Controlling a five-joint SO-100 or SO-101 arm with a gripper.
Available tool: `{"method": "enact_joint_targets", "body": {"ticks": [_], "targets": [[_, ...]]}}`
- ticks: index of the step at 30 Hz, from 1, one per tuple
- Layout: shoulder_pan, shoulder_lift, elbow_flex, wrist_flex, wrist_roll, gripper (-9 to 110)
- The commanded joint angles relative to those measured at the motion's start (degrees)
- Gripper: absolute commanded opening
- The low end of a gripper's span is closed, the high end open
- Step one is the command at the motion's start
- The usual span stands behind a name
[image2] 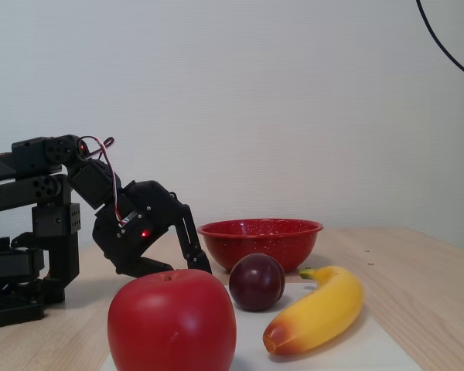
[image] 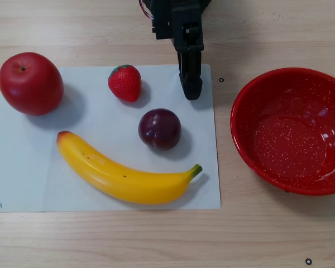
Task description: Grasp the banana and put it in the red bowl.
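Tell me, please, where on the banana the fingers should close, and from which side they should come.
Probably the thick middle of the banana, taken from above with the fingers across its width. It lies flat on the white paper, curving from its orange end at the left of the other view to the green stem at the right, and the middle is clear of the plum.

Bright, even light is filling both views; soft shadows are falling right of the fruit on the white paper [image: 100, 198] in the other view. Glare is streaking the red bowl [image: 290, 131]. The red apple [image2: 172, 321] is perhaps looking slightly soft in the fixed view
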Motion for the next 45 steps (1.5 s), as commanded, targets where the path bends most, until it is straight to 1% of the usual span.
{"method": "enact_joint_targets", "body": {"ticks": [1,5,11,15,26,34,45], "targets": [[-0.5,-1.1,0.3,0.1,-0.3,0],[-0.9,-2.4,-0.5,-1.1,0.8,0],[-1.8,-5.1,-5.3,0.4,2.3,0],[-3.1,-8.1,-10.6,4.3,3.2,0],[-4.6,-20.9,-34.2,20.7,3.0,0],[-8.4,-35.9,-56.0,31.7,4.1,0],[-14.2,-57.7,-84.8,42.0,5.1,0]]}}
